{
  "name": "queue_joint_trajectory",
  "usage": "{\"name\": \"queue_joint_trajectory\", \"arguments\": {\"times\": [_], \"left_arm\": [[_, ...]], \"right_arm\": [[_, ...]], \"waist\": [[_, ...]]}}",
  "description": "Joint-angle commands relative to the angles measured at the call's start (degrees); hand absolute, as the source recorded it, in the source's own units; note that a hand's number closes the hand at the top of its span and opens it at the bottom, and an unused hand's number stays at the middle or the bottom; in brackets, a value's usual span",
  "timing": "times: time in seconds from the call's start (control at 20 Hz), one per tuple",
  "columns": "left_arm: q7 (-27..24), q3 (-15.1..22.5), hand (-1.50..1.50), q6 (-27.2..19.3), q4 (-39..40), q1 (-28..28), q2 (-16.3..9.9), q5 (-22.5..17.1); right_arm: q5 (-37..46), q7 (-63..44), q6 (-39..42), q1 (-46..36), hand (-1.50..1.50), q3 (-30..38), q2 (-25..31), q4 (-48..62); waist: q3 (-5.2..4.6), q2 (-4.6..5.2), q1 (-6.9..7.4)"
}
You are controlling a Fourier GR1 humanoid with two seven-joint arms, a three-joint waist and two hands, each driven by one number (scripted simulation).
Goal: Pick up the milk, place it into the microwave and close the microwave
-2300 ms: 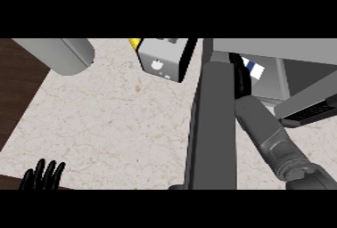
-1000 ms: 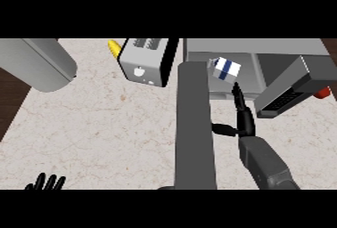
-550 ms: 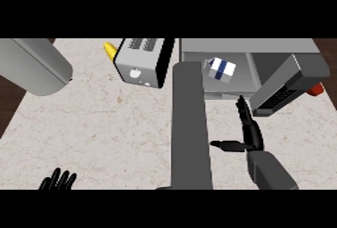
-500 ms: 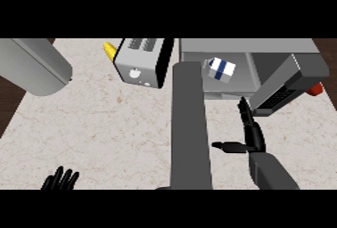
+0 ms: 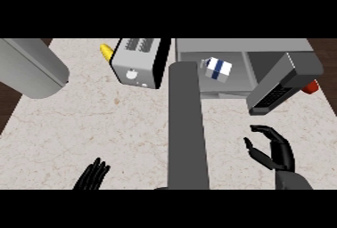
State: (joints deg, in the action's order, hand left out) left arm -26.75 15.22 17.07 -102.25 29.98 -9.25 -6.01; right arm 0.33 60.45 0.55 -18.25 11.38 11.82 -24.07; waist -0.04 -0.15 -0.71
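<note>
The milk carton (image 5: 218, 69) sits inside the microwave (image 5: 244, 53), toward the left side of the opening. It stands a bit tilted, with its pointed top leaning up and to the left and its long side running that same way. It is white with a dark blue band.

The microwave door (image 5: 281, 87) hangs open. It sticks out from the left side of the microwave toward the robot, with its long side running almost straight down the picture.

The right hand (image 5: 275, 151) is to the right of the door, below the control panel, not touching. Its fingers (image 5: 269, 130) are a little bent and spread, and they hold nothing. The left hand is on the door's outer side, so I think it should push the door shut.

The left hand (image 5: 92, 176) rests low on the left of the tabletop (image 5: 105, 124), fingers straight and empty, well apart from the microwave.
</note>
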Motion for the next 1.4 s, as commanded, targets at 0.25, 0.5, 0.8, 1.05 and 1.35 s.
{"name": "queue_joint_trajectory", "arguments": {"times": [0.25,0.5,0.8,1.05,1.35], "left_arm": [[0.3,5.0,1.50,-2.0,10.1,-12.4,2.4,10.9],[4.2,10.1,1.50,-8.1,11.1,-13.4,8.2,15.5],[3.1,7.8,1.50,-14.4,20.7,-24.2,9.2,16.9],[13.8,12.2,1.50,-6.2,27.5,-32.3,8.9,19.2],[16.3,20.1,1.50,-4.1,41.1,-40.6,9.2,16.3]], "right_arm": [[-5.4,0.0,9.3,10.1,-1.50,2.3,5.1,-8.6],[-9.0,1.2,14.7,10.8,-1.50,5.7,10.0,-6.2],[-10.8,0.3,16.9,16.0,-1.50,5.9,12.3,-10.4],[-10.4,1.9,17.8,17.3,-1.50,4.1,11.6,-11.6],[-12.7,-1.2,21.2,16.7,-1.50,4.3,14.5,-13.6]], "waist": [[-0.03,0.03,-0.07],[0.08,0.18,0.68],[0.05,0.18,0.42],[0.14,0.33,-0.63],[0.02,0.53,-1.75]]}}
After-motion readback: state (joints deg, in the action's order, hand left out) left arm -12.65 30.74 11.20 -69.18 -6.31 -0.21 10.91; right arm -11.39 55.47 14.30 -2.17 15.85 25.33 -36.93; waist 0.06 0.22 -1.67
